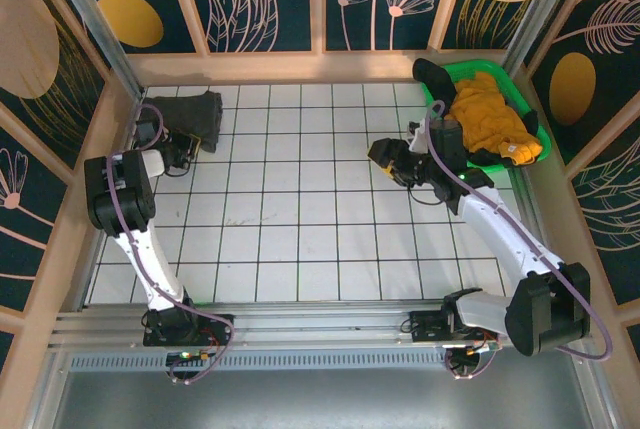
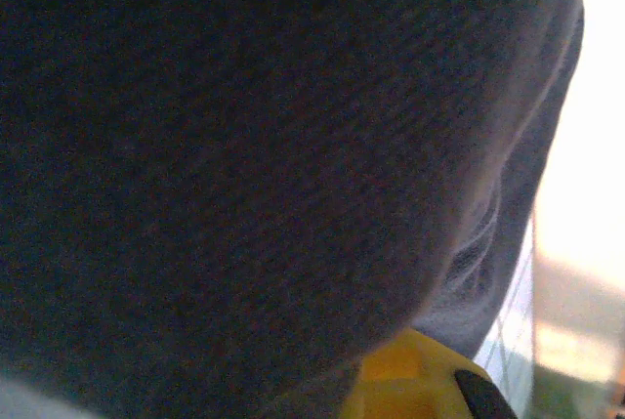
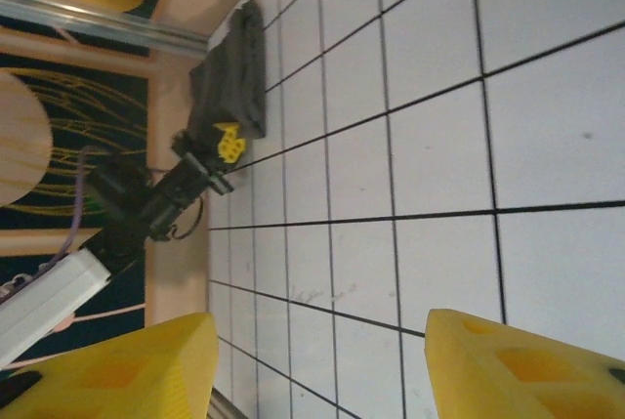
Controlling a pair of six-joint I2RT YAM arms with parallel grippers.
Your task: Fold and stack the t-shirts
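Observation:
A dark charcoal grey t-shirt [image 1: 192, 112] lies folded in the table's far left corner; it also shows at the upper left of the right wrist view [image 3: 234, 77]. My left gripper [image 1: 188, 152] is at its near edge, shut on the cloth. In the left wrist view the grey cloth [image 2: 244, 146] hangs right in front of the camera and hides all but one yellow finger [image 2: 405, 380]. A mustard yellow t-shirt [image 1: 488, 119] lies crumpled in the green tray [image 1: 462, 71]. My right gripper [image 1: 384, 157] hovers open over the tiles left of the tray, with nothing between its fingers [image 3: 527, 365].
A dark cloth [image 1: 434, 75] drapes over the tray's far left rim. Wooden walls close in the white tiled table [image 1: 300, 209] on the left, back and right. The left arm [image 3: 127, 204] runs along the left wall.

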